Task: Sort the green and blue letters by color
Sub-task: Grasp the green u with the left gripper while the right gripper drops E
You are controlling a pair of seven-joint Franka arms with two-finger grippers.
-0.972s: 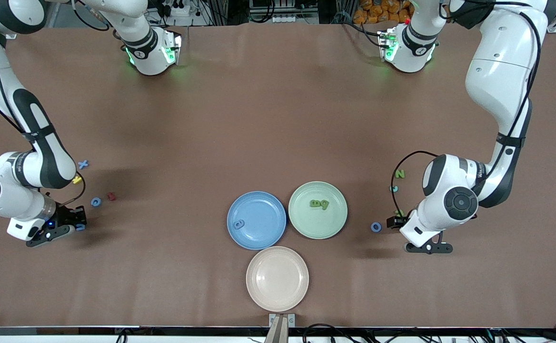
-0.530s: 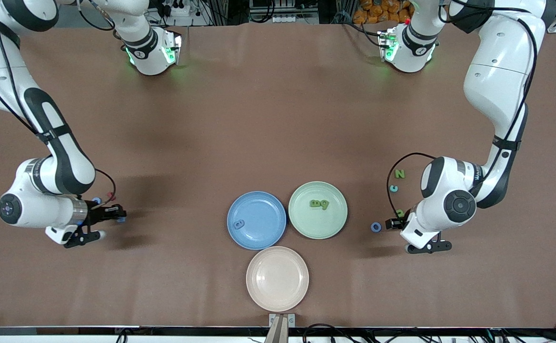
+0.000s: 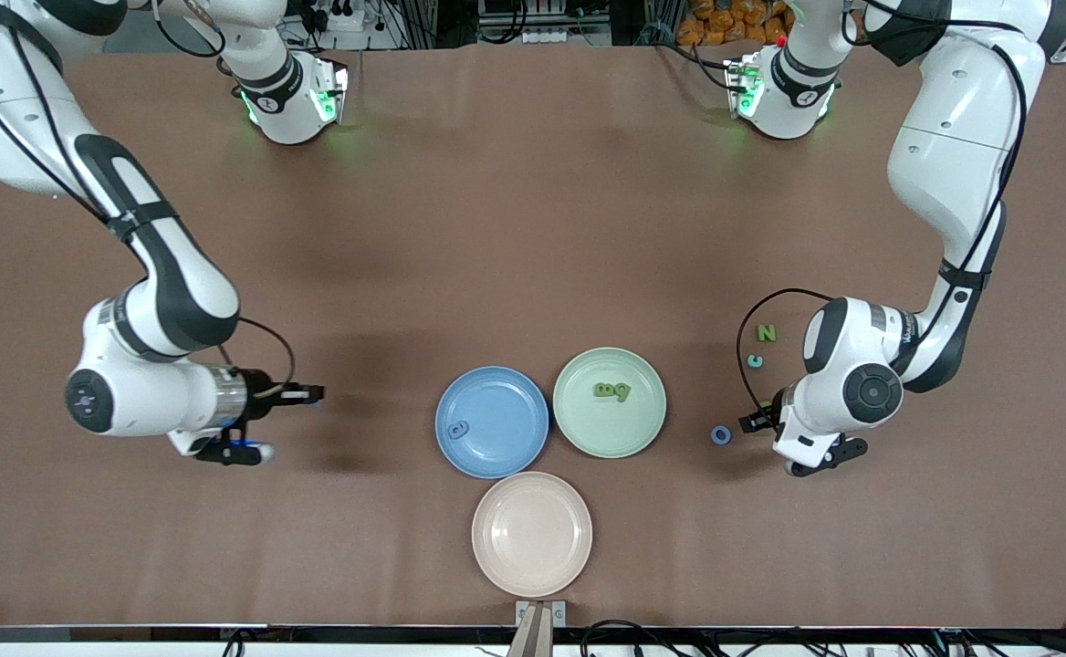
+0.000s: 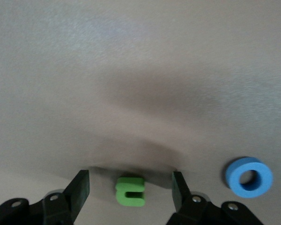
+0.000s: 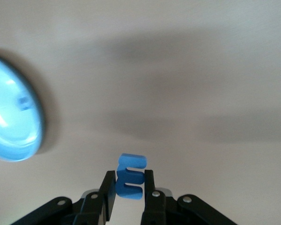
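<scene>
On the table in the front view, the right gripper (image 3: pixel 312 394) hangs between the right arm's end and the blue plate (image 3: pixel 492 422), likely the goal for its cargo. The right wrist view shows its fingers pinching a blue letter (image 5: pixel 129 183). In the left wrist view, the left gripper (image 4: pixel 130 193) stands spread around a green letter (image 4: pixel 130 191) lying on the table, a blue ring letter (image 4: pixel 249 176) nearby.

High front camera — close wrist cameras

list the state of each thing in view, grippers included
right gripper: shut on blue letter E, in the air
left gripper: open astride green letter on the table
blue ring letter: loose on table
blue plate: one blue letter
green plate: two green letters
pink plate: empty
</scene>
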